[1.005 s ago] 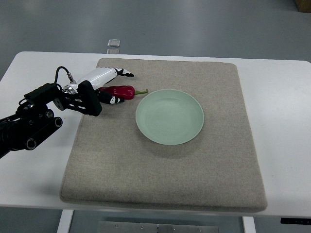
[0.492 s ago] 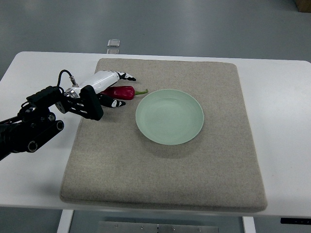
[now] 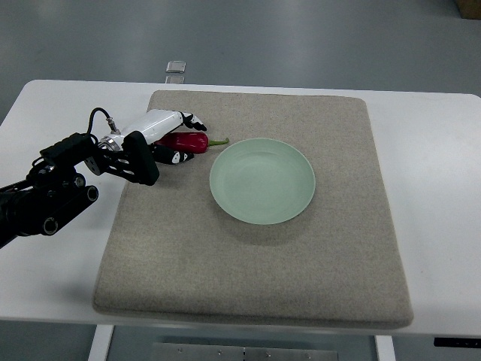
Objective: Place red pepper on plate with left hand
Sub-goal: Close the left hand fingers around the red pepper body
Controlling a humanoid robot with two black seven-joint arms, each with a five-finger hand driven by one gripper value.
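We see a glossy red pepper (image 3: 188, 141) lying on its side on the grey mat (image 3: 255, 256), its thin green stem pointing right toward the plate (image 3: 262, 180). The plate, round, pale green and empty, sits flat near the mat's centre, just beside the stem tip but apart from it.

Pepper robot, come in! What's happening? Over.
Left hand fingers curling around red pepper, pepper on the mat. Plate empty, just right of it. Nothing in the way.
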